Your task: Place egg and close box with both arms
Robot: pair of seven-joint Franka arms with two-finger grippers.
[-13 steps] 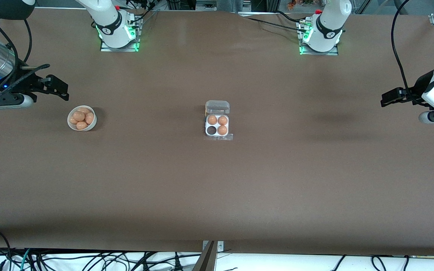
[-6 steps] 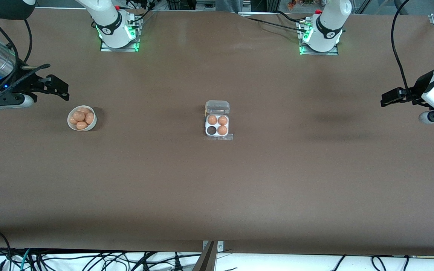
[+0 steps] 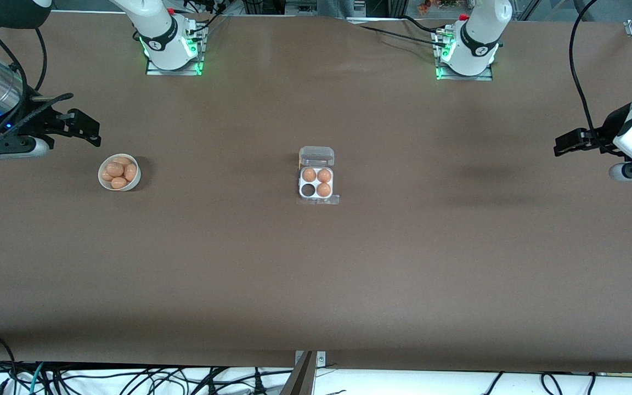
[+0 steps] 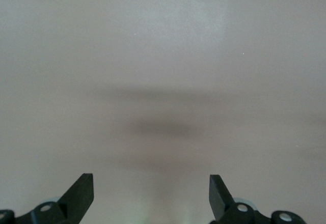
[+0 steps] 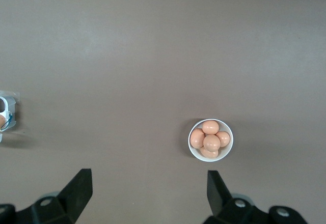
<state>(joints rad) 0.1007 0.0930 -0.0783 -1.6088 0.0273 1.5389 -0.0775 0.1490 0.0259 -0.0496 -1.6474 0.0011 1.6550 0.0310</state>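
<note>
The box point(image 3: 300, 184) sits mid-table, a white four-cell tray with its clear lid point(image 3: 316, 156) standing open. Three orange-brown eggs point(image 3: 316, 175) fill cells; one cell point(image 3: 308, 190) is dark and empty. Several more eggs point(image 3: 114, 169) lie in a round white bowl point(image 3: 136, 181) toward the right arm's end. My right gripper point(image 3: 88, 131) hangs open over the table beside that bowl; its wrist view shows the bowl point(image 5: 226, 151), its eggs point(image 5: 210, 141) and an edge of the box point(image 5: 6, 113). My left gripper point(image 3: 563, 144) hangs open over bare table at the left arm's end. Both grippers point(image 4: 151, 183) point(image 5: 148, 183) hold nothing.
Both arm bases point(image 3: 172, 49) point(image 3: 467, 52) stand along the table edge farthest from the front camera. Cables point(image 3: 129, 378) lie below the edge nearest it. Brown table surface point(image 3: 316, 285) spreads around the box and bowl.
</note>
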